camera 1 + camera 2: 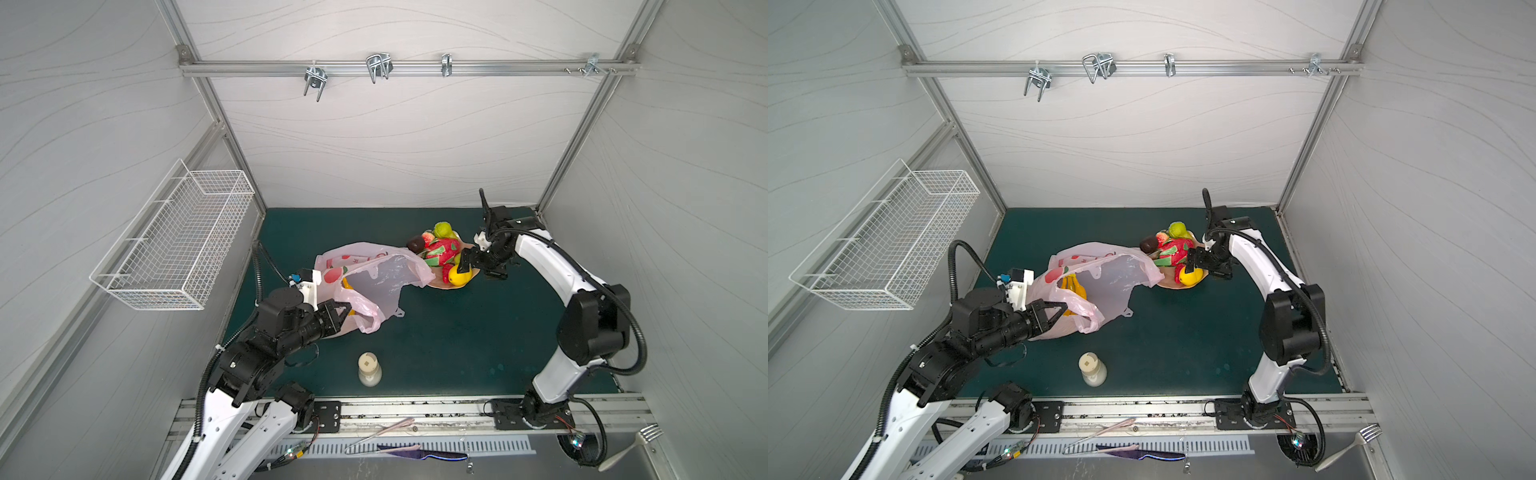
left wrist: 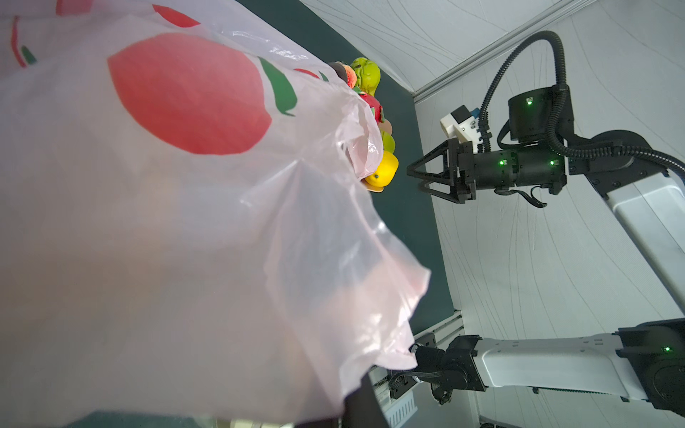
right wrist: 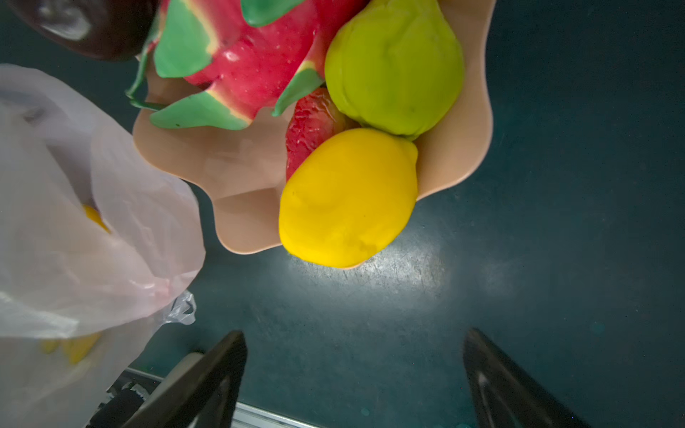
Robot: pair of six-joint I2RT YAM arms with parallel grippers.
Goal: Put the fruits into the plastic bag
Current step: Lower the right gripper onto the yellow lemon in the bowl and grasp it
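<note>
While pinched at its rim by the clenched left gripper (image 1: 1065, 309) — plastic bag (image 1: 374, 274), lying on mat (image 1: 457, 332) beside dish (image 3: 230, 163), bananas (image 1: 1071, 286) inside. Awaiting on dish: pear (image 3: 396, 66), lemon (image 3: 348, 200), plum (image 3: 85, 26), strawberry (image 3: 311, 126). Right gripper (image 2: 414, 179) spread, empty, close by lemon — task apparently mostly undone.

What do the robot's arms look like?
The left arm and right arm are white shells with black joints and ribbed black cables. The left gripper and right gripper have black, triangle-shaped fingers, with white camera blocks behind. Green lights dot the right arm.
</note>
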